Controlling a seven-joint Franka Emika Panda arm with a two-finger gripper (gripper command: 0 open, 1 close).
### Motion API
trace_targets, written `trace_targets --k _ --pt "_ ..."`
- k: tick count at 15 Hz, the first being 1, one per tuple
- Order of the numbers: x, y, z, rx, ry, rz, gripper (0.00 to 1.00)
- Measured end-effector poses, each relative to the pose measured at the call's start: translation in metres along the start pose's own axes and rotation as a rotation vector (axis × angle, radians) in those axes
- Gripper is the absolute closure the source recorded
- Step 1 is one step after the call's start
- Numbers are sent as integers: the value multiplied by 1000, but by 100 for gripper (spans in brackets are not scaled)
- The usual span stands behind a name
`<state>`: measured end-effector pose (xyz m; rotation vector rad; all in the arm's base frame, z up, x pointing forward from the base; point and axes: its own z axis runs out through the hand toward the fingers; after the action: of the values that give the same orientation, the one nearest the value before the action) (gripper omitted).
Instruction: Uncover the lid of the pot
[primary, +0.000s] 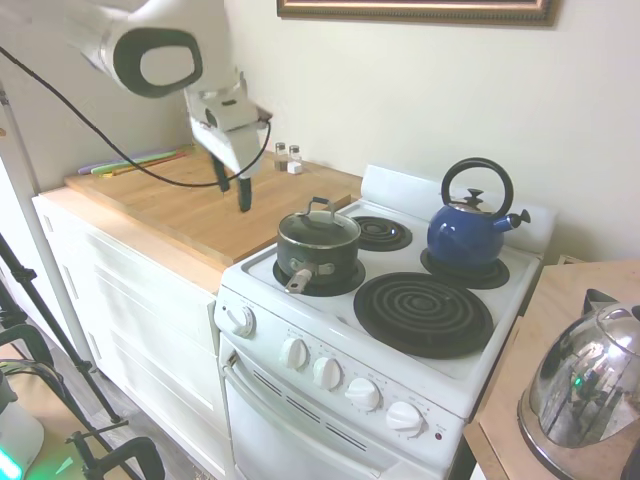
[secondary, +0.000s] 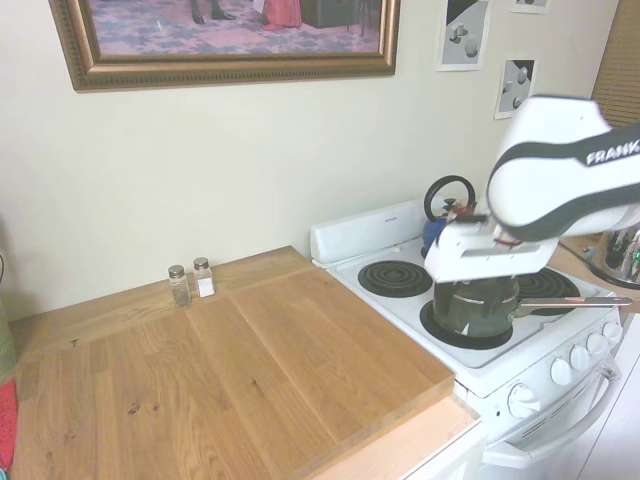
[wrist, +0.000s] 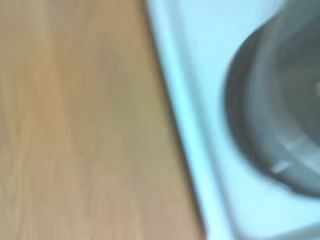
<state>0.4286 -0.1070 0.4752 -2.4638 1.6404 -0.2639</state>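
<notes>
Pale cream wall backs a butcher-block wooden counter (primary: 215, 195) that butts against a white electric stove (primary: 400, 330) with four coil burners. On the stove's front burner nearest the counter stands the small dark grey-black saucepan (primary: 318, 255); its short silver-tipped handle (primary: 298, 281) points out toward the stove's front edge and knobs, so the pot's long axis runs front to back. The round clear-glass lid with metal rim (primary: 318, 229) sits flat on the pot, closing it, its arched metal loop handle (primary: 320, 207) upright on top. A blue enamel kettle with a black loop handle (primary: 468, 228) stands on a back burner, well apart from the pot, and the large front coil (primary: 424, 312) beside the pot is bare. A shiny steel kettle (primary: 585, 385) sits on a separate wooden top at the far side. Two small glass shakers (secondary: 192, 281) stand near the wall on the counter. The white arm's two-finger gripper (primary: 232, 185) hangs in the air over the counter's stove-side edge, near the pot but apart from it, dark fingers pointing down, slightly spread and holding nothing. The blurred wrist view shows wood, the stove's white edge and the pot's dark rim (wrist: 280, 115)
</notes>
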Motion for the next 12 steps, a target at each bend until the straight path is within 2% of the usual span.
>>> trace_targets --k 3,6,7,10,12 --pt "57 -13 -15 13 34 183 0" --pt "104 -37 0 -10 39 331 0" --pt "116 -44 7 -27 34 366 100" --pt "146 -53 27 -93 11 442 100" --pt "152 -56 34 -116 3 459 100"
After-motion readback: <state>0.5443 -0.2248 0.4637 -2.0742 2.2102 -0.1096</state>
